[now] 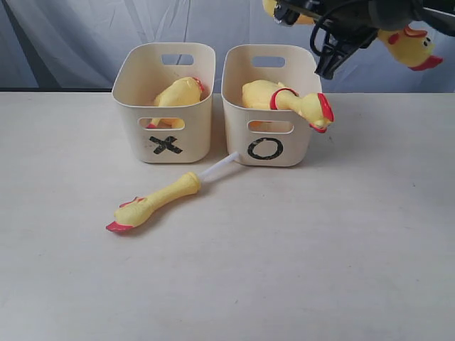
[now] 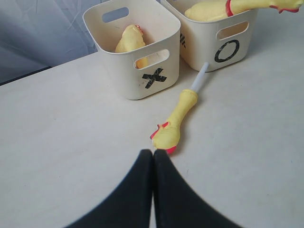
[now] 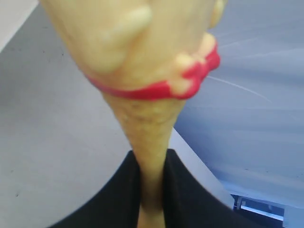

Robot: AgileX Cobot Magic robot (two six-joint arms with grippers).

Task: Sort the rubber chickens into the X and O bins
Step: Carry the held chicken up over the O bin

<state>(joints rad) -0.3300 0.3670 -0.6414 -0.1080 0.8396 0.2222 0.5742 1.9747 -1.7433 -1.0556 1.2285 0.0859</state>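
The X bin (image 1: 165, 131) holds one yellow rubber chicken (image 1: 179, 92). In the O bin (image 1: 269, 135) lies another chicken (image 1: 284, 98), its red-combed head hanging over the front right rim. A chicken head-and-neck piece (image 1: 158, 200) with a white stick lies on the table in front of the bins. High at the back right, my right gripper (image 3: 152, 156) is shut on the thin neck of a third chicken (image 3: 142, 57), whose head (image 1: 416, 46) shows beside the arm. My left gripper (image 2: 153, 153) is shut and empty, well above the table.
The cream table (image 1: 320, 256) spreads wide in front of the bins. A pale blue curtain (image 1: 71, 42) hangs behind them. The two bins stand side by side, almost touching.
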